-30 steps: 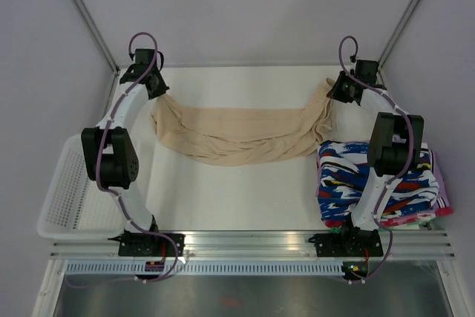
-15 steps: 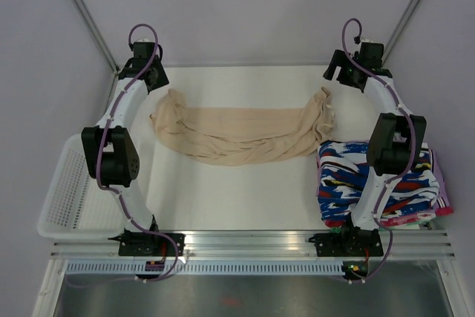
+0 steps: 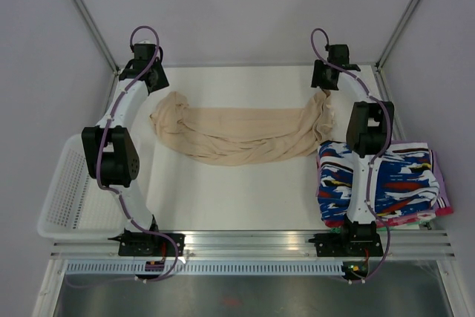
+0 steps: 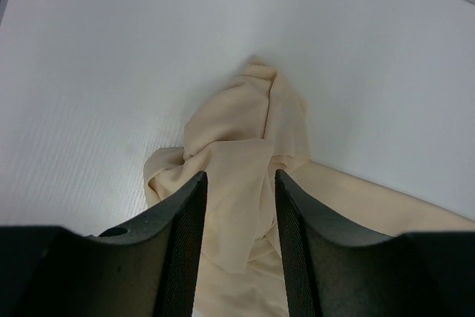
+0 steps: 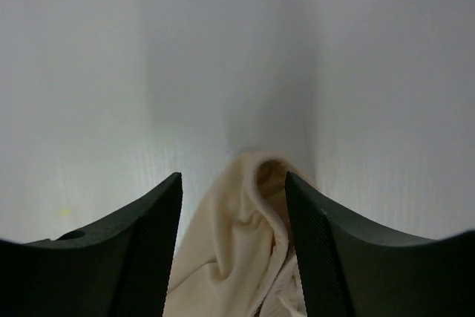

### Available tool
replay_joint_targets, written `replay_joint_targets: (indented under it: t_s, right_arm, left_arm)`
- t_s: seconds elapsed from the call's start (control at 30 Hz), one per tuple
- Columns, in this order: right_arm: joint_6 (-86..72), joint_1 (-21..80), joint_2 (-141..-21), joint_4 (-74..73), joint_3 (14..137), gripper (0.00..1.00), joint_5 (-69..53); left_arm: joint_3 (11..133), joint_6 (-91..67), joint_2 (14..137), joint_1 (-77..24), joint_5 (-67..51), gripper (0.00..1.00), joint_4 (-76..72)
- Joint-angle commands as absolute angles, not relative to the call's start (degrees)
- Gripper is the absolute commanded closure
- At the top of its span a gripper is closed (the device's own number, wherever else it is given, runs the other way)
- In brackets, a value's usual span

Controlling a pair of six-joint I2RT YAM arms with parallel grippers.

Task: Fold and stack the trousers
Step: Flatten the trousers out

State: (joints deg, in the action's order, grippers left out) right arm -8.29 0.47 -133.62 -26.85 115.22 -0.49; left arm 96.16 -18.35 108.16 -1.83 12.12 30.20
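The beige trousers (image 3: 237, 135) lie in a loose, wrinkled band across the back half of the white table. My left gripper (image 3: 154, 81) hovers just above their left end. In the left wrist view it (image 4: 240, 176) is open, with a bunched fold of the trousers (image 4: 249, 120) lying on the table below and beyond the fingers. My right gripper (image 3: 324, 83) hangs over their right end. In the right wrist view it (image 5: 233, 177) is open too, and a rounded hump of the trousers (image 5: 241, 250) shows beneath the gap, gripped by neither finger.
A stack of folded blue, white, red and black patterned garments (image 3: 404, 180) sits at the right front, beside the right arm's base. A white mesh basket (image 3: 63, 198) hangs off the table's left edge. Metal frame posts rise at both back corners.
Both grippers have opened and let go of the trousers' ends, which lie bunched on the table. The right gripper has swung left along the back; the left one has risen slightly.
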Motion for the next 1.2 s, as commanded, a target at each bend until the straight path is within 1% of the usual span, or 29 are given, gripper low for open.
replay_joint_targets:
  t_s: [0.0, 0.17, 0.27, 0.33, 0.37, 0.4, 0.43, 0.47, 0.53, 0.57, 0.6, 0.63, 0.67, 0.73, 0.77, 0.87, 0.93, 1.0, 1.1, 1.17]
  right_arm:
    - [-7.29, -0.35, -135.35, -30.14, 117.33, 0.37, 4.04]
    - [-7.65, -0.26, -135.35, -30.24, 115.84, 0.41, 4.84]
    - [-7.56, -0.26, -135.44, -29.27, 115.05, 0.47, 3.52]
    - [-7.73, -0.26, -135.88, -28.83, 115.14, 0.55, 3.34]
    - [-8.0, -0.26, -136.05, -28.39, 115.22, 0.65, 3.34]
    - [-8.0, -0.26, -136.32, -28.21, 115.31, 0.69, 3.25]
    - [-8.09, -0.26, -136.67, -27.78, 115.66, 0.72, 3.25]
    - [-8.09, -0.26, -136.93, -27.69, 115.75, 0.72, 3.34]
    - [-7.91, -0.26, -137.89, -27.77, 116.89, 0.76, 4.04]
    - [-7.82, -0.26, -138.25, -28.03, 117.24, 0.88, 4.39]
    - [-7.82, -0.26, -138.43, -28.12, 117.77, 0.95, 5.61]
    - [-8.0, -0.35, -138.69, -28.3, 118.21, 1.0, 6.41]
    - [-8.26, -0.35, -138.52, -28.13, 118.21, 1.0, 7.03]
    - [-9.14, -0.44, -137.21, -26.99, 116.99, 1.0, 8.52]
    - [-9.58, -0.53, -136.68, -26.29, 116.37, 1.0, 8.7]
    - [-10.55, -0.97, -133.95, -23.56, 112.6, 1.0, 8.18]
    - [-10.98, -1.4, -132.63, -23.03, 110.75, 1.0, 7.74]
    - [-11.07, -1.76, -131.84, -22.77, 109.26, 1.0, 7.04]
    - [-11.69, -2.02, -131.31, -21.89, 107.59, 1.0, 6.59]
    - [-12.48, -1.93, -131.31, -21.27, 107.32, 1.0, 6.07]
  left_arm:
    - [95.89, -15.91, 105.38, -1.58, 13.97, 0.52, 29.79]
    - [95.98, -15.82, 106.17, -1.49, 14.06, 0.52, 29.71]
    - [96.06, -15.91, 106.96, -1.49, 14.06, 0.52, 29.44]
    - [96.06, -16.0, 107.4, -1.49, 14.06, 0.52, 29.36]
    - [96.06, -16.0, 107.66, -1.49, 14.06, 0.52, 29.27]
    - [96.06, -16.08, 107.84, -1.49, 14.06, 0.52, 29.27]
    - [96.24, -16.43, 108.54, -1.49, 14.06, 0.52, 29.35]
    - [96.24, -16.7, 108.89, -1.49, 14.15, 0.52, 29.36]
    - [96.59, -17.66, 109.77, -1.49, 13.28, 0.52, 29.88]
    - [97.11, -17.93, 110.73, -1.49, 12.75, 0.52, 30.06]
    - [97.82, -18.36, 111.35, -1.49, 12.4, 0.51, 31.36]
    - [98.69, -20.11, 112.14, -1.49, 12.83, 0.51, 32.51]
    - [100.96, -21.0, 114.41, -1.49, 13.35, 0.45, 33.91]
    - [103.0, -23.1, 116.62, -1.49, 13.97, 0.43, 37.17]
    - [104.4, -23.38, 118.55, -1.49, 13.63, 0.35, 37.61]
    - [105.55, -23.03, 120.58, -1.58, 9.07, 0.32, 36.22]
    - [105.73, -20.84, 121.55, -1.84, 3.8, 0.29, 33.67]
    - [106.17, -19.08, 122.25, -3.07, 4.03, 0.28, 32.96]
    - [108.71, -17.93, 124.96, -4.22, 6.75, 0.28, 36.02]
    - [111.26, -19.15, 126.64, -4.22, 8.86, 0.43, 40.85]
